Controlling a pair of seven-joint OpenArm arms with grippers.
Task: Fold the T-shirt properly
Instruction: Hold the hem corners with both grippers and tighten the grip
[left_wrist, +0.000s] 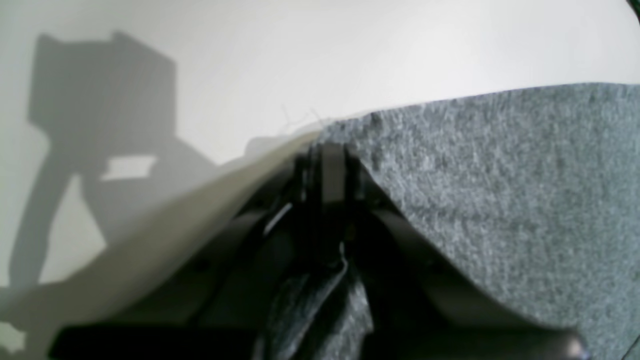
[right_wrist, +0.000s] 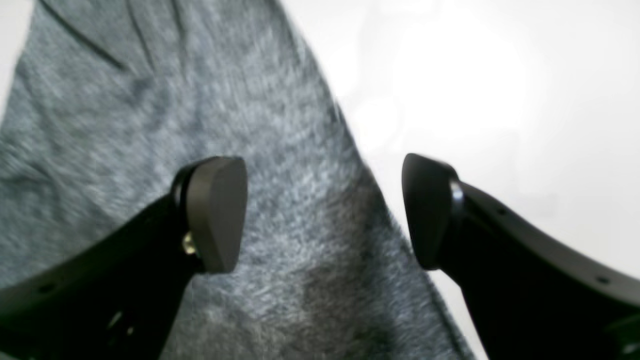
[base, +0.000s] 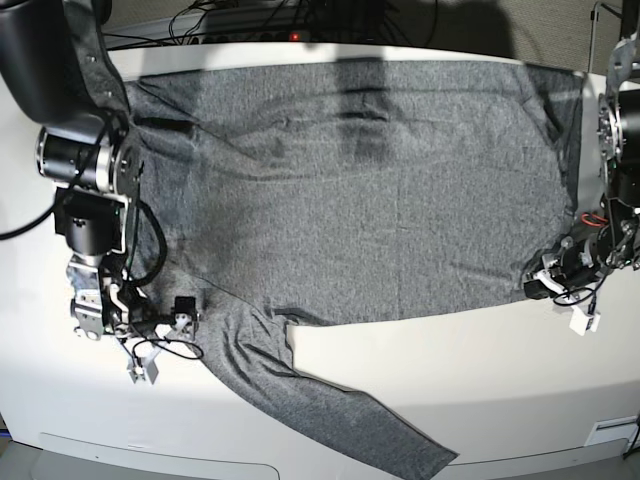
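Bright, even light washes the white table (base: 480, 370) almost to glare in the right wrist view — both wrist views are soft and blurred up close — while a hard arm shadow (left_wrist: 100, 125) falls left.

T-shirt (base: 370, 190) — soft, fuzzy knit cloth

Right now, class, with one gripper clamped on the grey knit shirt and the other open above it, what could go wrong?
1. The left gripper pinches only the hem edge of the charcoal-grey knit T-shirt; pulling may let it slip free.
2. The right gripper hangs open at the fabric's edge, so closing could miss.
3. The long sleeve trails toward the white table's front and may drag.
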